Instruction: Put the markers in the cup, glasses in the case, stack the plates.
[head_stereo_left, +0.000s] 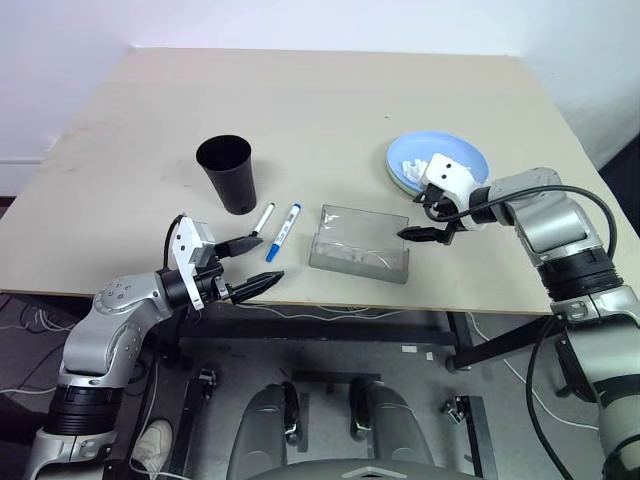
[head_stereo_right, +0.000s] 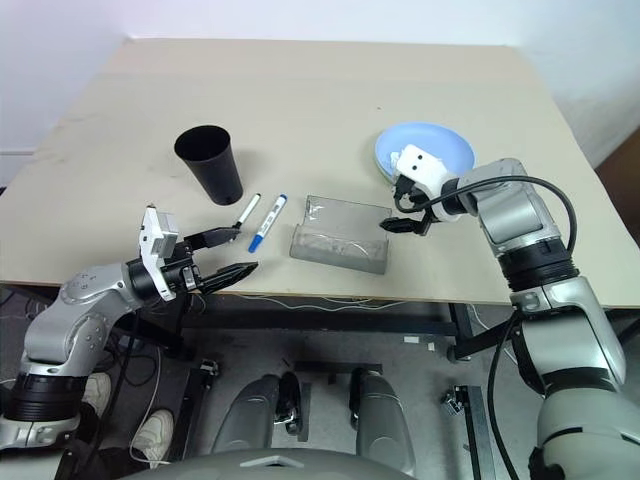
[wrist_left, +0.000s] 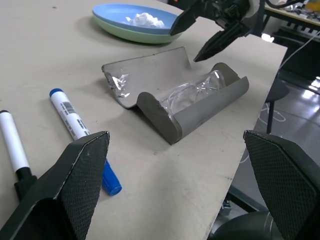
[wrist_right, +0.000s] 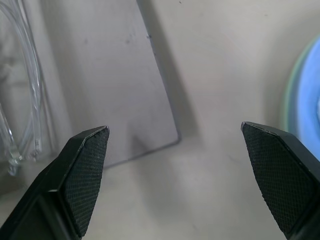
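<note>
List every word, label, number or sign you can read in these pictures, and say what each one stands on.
No text can be read anywhere.
Blue-capped marker: a printed label with a barcode and small characters on its white barrel, too small to read.
Black-capped marker, cup, case, plates: no lettering visible.
</note>
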